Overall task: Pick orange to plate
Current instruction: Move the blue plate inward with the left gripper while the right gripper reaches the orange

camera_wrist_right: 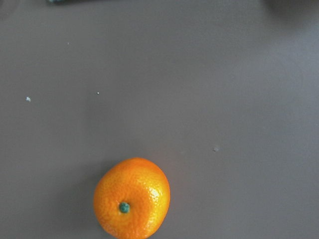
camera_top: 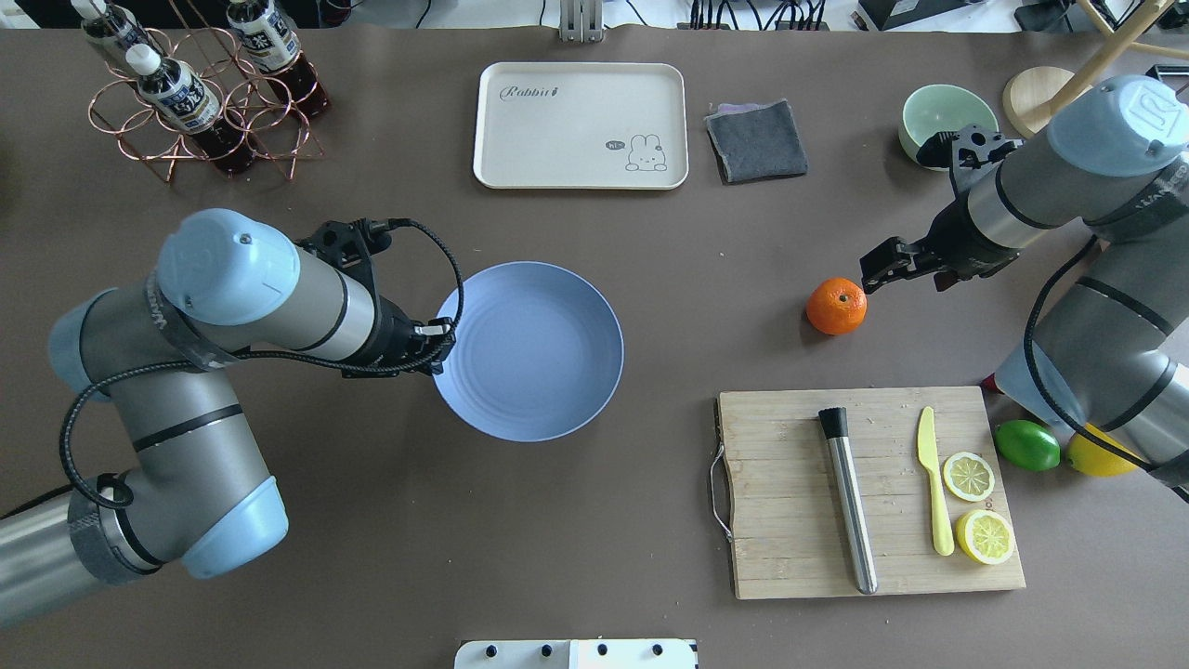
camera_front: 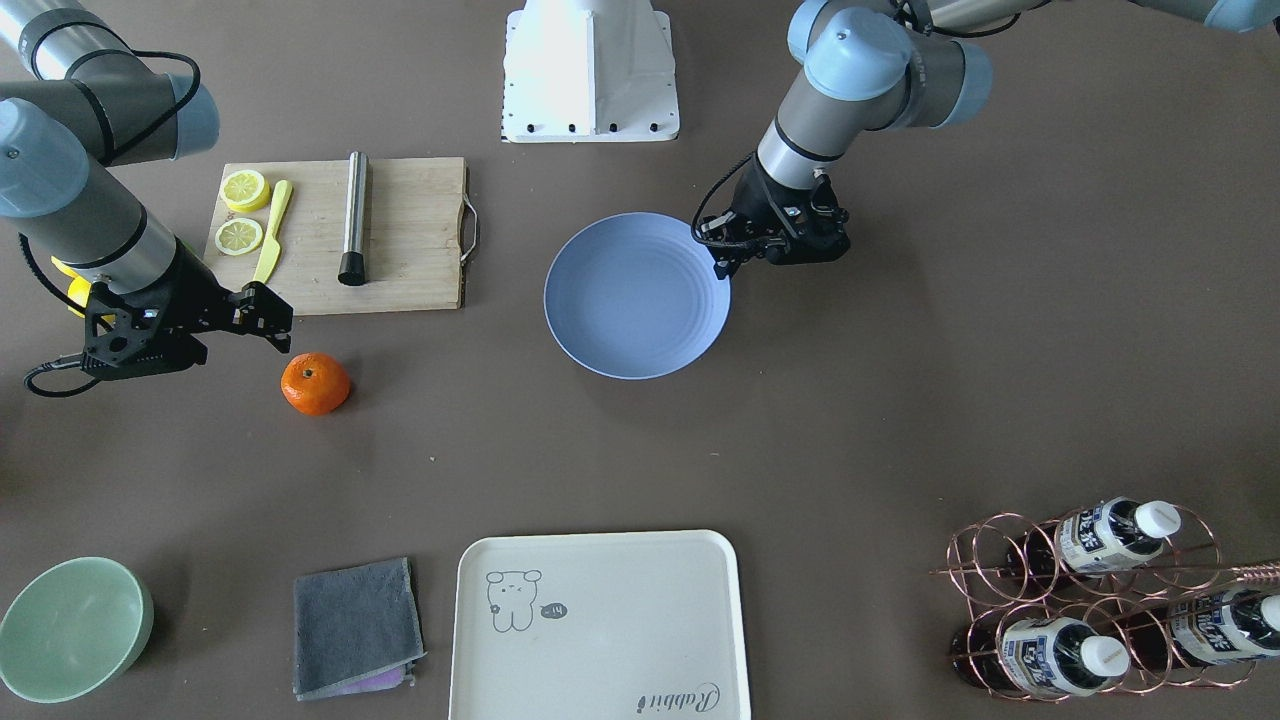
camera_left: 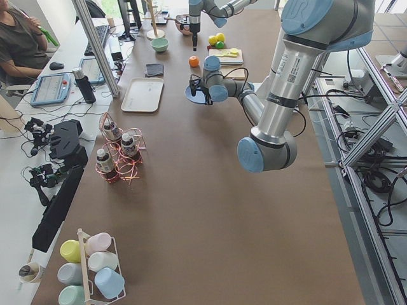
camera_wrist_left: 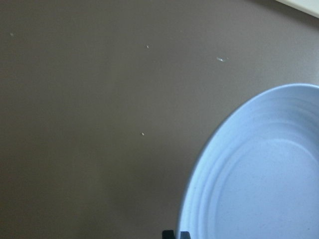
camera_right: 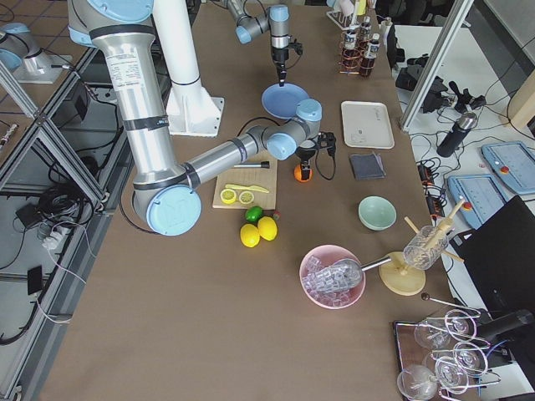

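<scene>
Below the tips of the right gripper [camera_front: 281, 326], the orange [camera_front: 316, 384] sits on the brown table [camera_front: 880, 400]. The gripper's two fingers look spread apart, and they hold nothing. They are above the orange and a little to its side, and do not touch it. In the right wrist view the orange sits low in the picture, with its little dark stem spot facing up.

A bit farther from this gripper, toward the robot, lies a wooden board [camera_front: 410, 235]. On it are two lemon slices [camera_front: 244, 190], a yellow knife [camera_front: 273, 230] and a metal stick [camera_front: 354, 217].

The blue plate [camera_front: 636, 310] is held up off the table by the left gripper, well away from the right gripper, past the board's handle. The orange is not on it.

The left gripper [camera_front: 722, 268] holds the plate's rim, on the side far from the orange. Its fingers are pressed together with the rim between them.

Farther out from both grippers, away from the robot, are a cream tray [camera_front: 600, 640], a gray cloth [camera_front: 352, 625] and a green bowl [camera_front: 72, 628].
</scene>
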